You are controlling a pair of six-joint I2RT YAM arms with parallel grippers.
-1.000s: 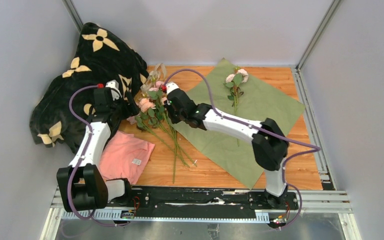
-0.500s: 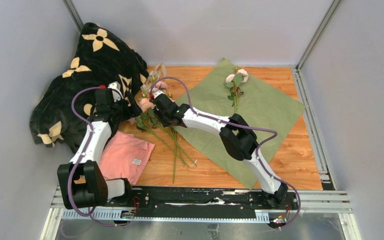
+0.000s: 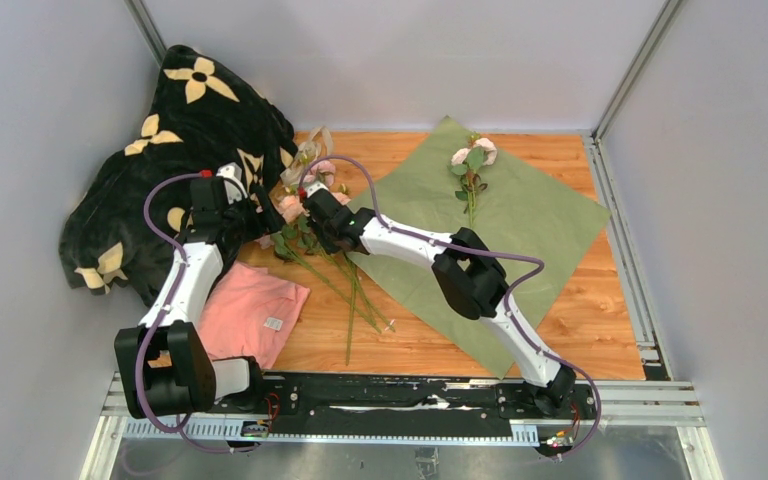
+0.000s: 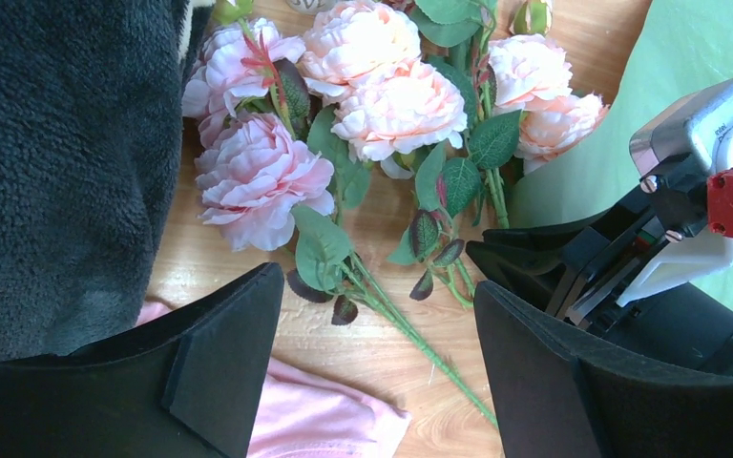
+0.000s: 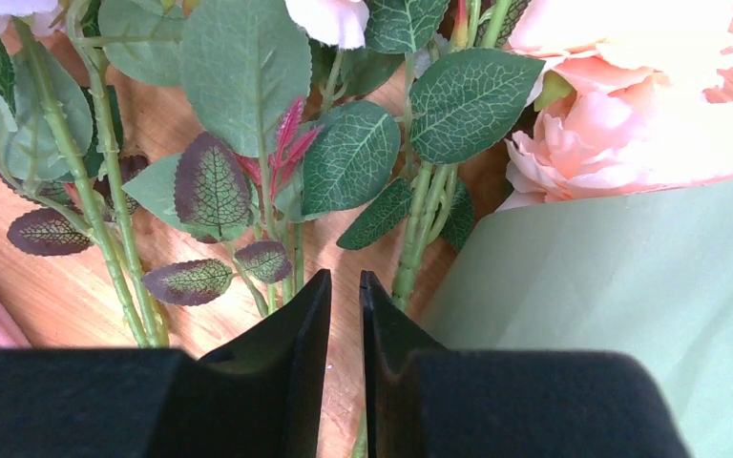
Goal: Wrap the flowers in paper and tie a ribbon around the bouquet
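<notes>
since the earlier frame the right arm has folded its elbow inward and carried the right gripper (image 5: 345,277) leftward into the flowers (image 4: 372,105). near to far: stem ends point toward the arm bases and blooms lie far-left, so the long axis runs along the left edge of the paper (image 3: 530,225), olive side up. its jaws stand almost together over the leafy mid-stems; whether they pinch a stem cannot be told. left gripper (image 4: 377,281), spread wide and empty, hovers just left of the blooms, about equally near. one separate rose stem (image 3: 471,175) lies farther off on the paper.
</notes>
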